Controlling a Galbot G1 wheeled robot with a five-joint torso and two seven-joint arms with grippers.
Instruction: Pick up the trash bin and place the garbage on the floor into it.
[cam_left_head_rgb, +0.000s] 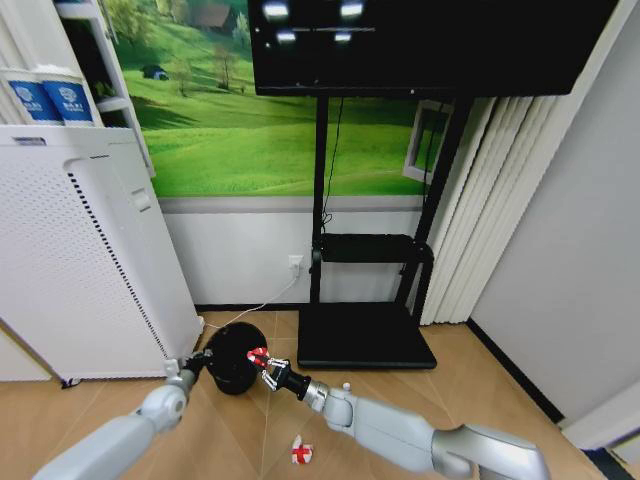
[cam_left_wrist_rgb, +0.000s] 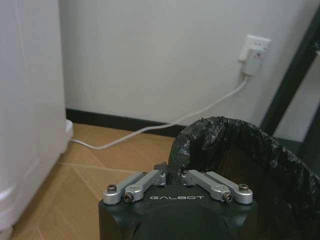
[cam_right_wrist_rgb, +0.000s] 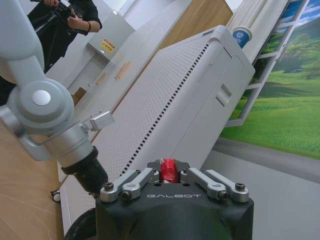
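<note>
Head view shows the trash bin (cam_left_head_rgb: 232, 358) held up off the wooden floor (cam_left_head_rgb: 470, 370), just in front of the white appliance (cam_left_head_rgb: 80, 260) and beside the flat base of the TV stand (cam_left_head_rgb: 365, 335). The left gripper (cam_left_head_rgb: 200, 357) is closed on the bin's rim, its fingers (cam_left_wrist_rgb: 161, 177) pinching the black liner at the near edge in the left wrist view. The right gripper (cam_left_head_rgb: 262, 363) is over the bin's opening, clamped on a small red piece of garbage (cam_right_wrist_rgb: 168, 170) between its fingers. The step in hand looks like dropping that piece in; to do it well, I judge the right gripper should be squarely above the mouth, clear of the rim and of the left gripper, before it releases, while the left arm holds the bin level so the liner does not fold over the opening. Counted: one bin; one red item held; one red-and-white wrapper (cam_left_head_rgb: 301, 453) on the floor nearer the robot; a small pale object (cam_left_head_rgb: 346, 387) beside the right forearm, too small to identify; two blue-and-white cups (cam_left_head_rgb: 52, 101) on top of the appliance.
</note>
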